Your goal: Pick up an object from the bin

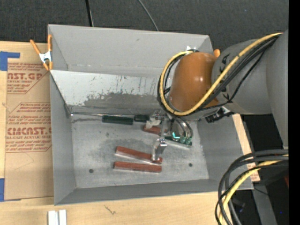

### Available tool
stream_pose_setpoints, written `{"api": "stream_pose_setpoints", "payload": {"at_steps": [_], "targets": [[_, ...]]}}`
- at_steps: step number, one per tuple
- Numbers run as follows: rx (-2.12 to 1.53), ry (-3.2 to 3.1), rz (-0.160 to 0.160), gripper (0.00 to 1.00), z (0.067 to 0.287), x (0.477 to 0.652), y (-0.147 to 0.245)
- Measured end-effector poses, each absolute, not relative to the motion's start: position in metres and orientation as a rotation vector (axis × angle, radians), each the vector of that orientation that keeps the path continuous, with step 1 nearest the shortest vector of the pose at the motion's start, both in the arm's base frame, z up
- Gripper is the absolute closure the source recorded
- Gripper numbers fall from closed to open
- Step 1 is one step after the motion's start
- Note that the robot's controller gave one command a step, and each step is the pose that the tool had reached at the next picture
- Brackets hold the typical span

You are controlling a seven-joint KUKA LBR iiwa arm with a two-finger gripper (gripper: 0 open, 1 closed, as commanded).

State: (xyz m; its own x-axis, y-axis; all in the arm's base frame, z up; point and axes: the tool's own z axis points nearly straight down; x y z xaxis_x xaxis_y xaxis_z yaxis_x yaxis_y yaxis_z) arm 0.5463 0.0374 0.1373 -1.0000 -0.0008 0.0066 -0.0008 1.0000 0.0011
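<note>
Dark grey carpet floor (225,8) behind, black cable (88,11) across it, pale wooden tabletop (150,210) in front

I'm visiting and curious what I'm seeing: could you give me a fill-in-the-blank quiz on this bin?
The bin holds ___ reddish-brown bars, lying side by side.
The gripper is at the bars' ends on the view's ___ side.
The slim tool by the back wall is dark ___.
Missing words: two, right, green.

The left quarter of the bin floor (89,144) lies bare and open from above. Two brown bars (137,166) block the middle front, a green-handled screwdriver (119,119) lies along the back wall, and the arm (192,83) crowds the right side.
</note>
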Motion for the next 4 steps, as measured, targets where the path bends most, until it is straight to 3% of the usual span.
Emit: {"api": "stream_pose_setpoints", "payload": {"at_steps": [1,2,3,4], "targets": [[0.000,-3.142,-0.002,0.00,0.141,0.548,0.037],[-0.099,-3.156,-0.006,1.00,0.078,0.516,0.059],[-0.099,-3.156,-0.006,1.00,0.078,0.516,0.059],[-0.001,-3.148,0.000,1.00,0.241,0.508,0.059]]}}
